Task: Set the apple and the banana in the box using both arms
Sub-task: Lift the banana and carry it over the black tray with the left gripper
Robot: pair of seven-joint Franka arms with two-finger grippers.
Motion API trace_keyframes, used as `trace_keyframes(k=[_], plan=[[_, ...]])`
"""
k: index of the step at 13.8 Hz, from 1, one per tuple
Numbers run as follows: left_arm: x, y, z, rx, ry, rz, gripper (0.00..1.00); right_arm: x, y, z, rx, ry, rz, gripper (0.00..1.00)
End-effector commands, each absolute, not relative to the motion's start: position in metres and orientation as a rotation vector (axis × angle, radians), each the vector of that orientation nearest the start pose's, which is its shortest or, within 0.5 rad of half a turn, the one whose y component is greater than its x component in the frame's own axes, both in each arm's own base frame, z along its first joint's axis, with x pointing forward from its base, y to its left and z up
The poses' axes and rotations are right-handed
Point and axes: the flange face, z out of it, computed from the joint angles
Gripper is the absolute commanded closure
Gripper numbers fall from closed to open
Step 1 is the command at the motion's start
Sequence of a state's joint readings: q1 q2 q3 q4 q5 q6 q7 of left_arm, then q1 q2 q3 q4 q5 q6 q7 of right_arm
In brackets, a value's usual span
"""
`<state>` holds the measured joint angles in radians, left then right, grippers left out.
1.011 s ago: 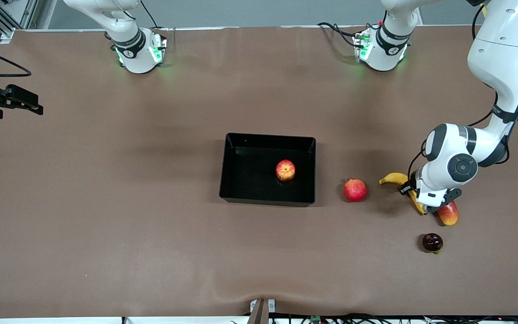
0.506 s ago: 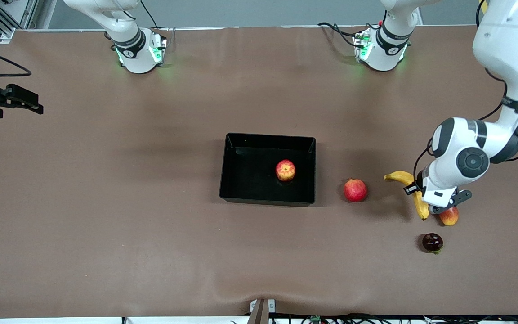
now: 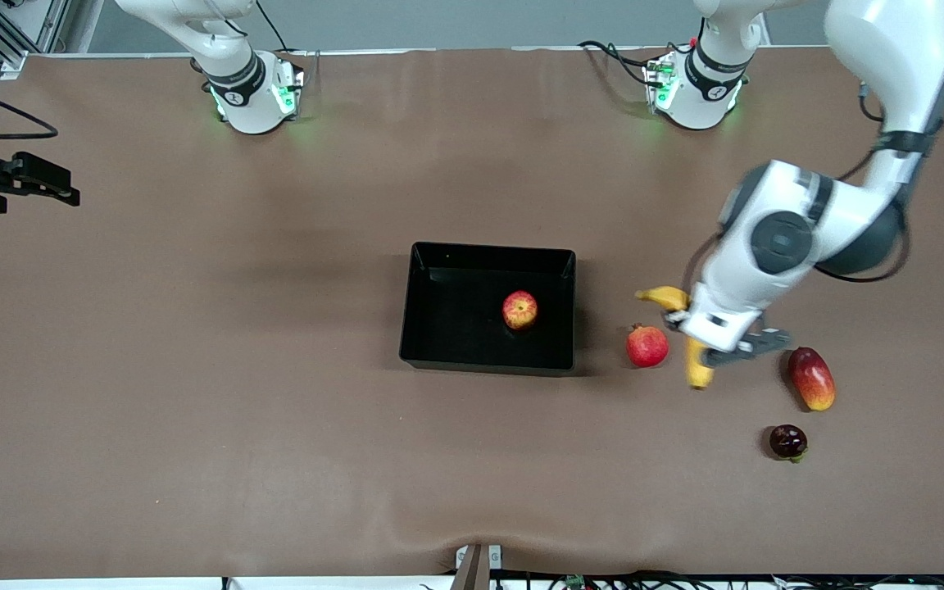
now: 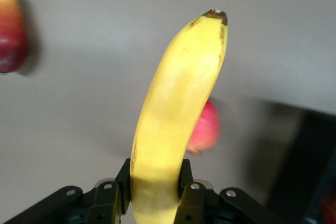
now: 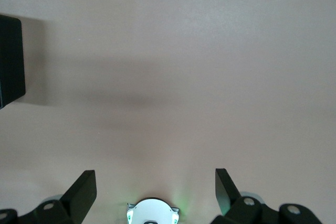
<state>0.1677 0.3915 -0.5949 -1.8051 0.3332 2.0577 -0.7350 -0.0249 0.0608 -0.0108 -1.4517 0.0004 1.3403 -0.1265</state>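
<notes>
My left gripper is shut on the long yellow banana and holds it in the air over the table beside an evenly red round fruit. In the left wrist view the banana sticks out from between the shut fingers of the left gripper. The apple lies inside the black box in the middle of the table; the box's edge shows in the left wrist view. My right gripper waits open and empty, up at the right arm's end of the table, as its wrist view shows.
An evenly red round fruit lies between the box and the held banana. A red-yellow mango and a dark fruit lie toward the left arm's end. A box corner shows in the right wrist view.
My left gripper has lifted the banana from beside the mango and carried it toward the box, uncovering the mango. The right arm has not moved.
</notes>
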Motion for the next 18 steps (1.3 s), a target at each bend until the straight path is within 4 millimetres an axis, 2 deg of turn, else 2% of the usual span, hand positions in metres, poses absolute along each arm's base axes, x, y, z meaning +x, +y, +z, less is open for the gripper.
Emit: trace_keyframes(k=[1,3,5,6,9,12,14,15,16,18], plan=[[0.575,-0.294,0.358,-3.053,-0.091,-0.001,1.0,0.548,-0.023,0.627,-3.111,-0.134,0.279,0.0],[0.573,-0.339,0.361,-3.096,-0.026,-0.017,1.0,0.549,-0.022,0.628,-3.113,-0.136,0.267,0.0],[0.561,-0.382,0.361,-3.124,-0.029,-0.024,1.0,0.549,-0.022,0.628,-3.113,-0.136,0.267,0.0],[0.552,-0.406,0.357,-3.135,-0.023,-0.018,1.0,0.549,-0.022,0.628,-3.114,-0.136,0.27,0.0],[0.537,-0.457,0.344,-3.168,0.001,0.007,1.0,0.55,-0.023,0.629,-3.121,-0.135,0.264,0.0],[0.523,-0.495,0.327,-3.141,0.035,-0.03,1.0,0.559,-0.026,0.631,-3.134,-0.129,0.145,0.0],[0.508,-0.521,0.307,-3.107,0.092,-0.048,1.0,0.565,-0.032,0.632,-3.141,-0.113,0.073,0.0],[0.505,-0.527,0.293,-3.092,0.107,-0.058,1.0,0.567,-0.033,0.63,-3.142,-0.11,0.059,0.0],[0.502,-0.535,0.285,-3.088,0.118,-0.073,1.0,0.567,-0.033,0.631,-3.143,-0.11,0.051,0.0],[0.504,-0.537,0.277,-3.083,0.122,-0.08,1.0,0.567,-0.03,0.631,-3.135,-0.113,0.055,0.0]])
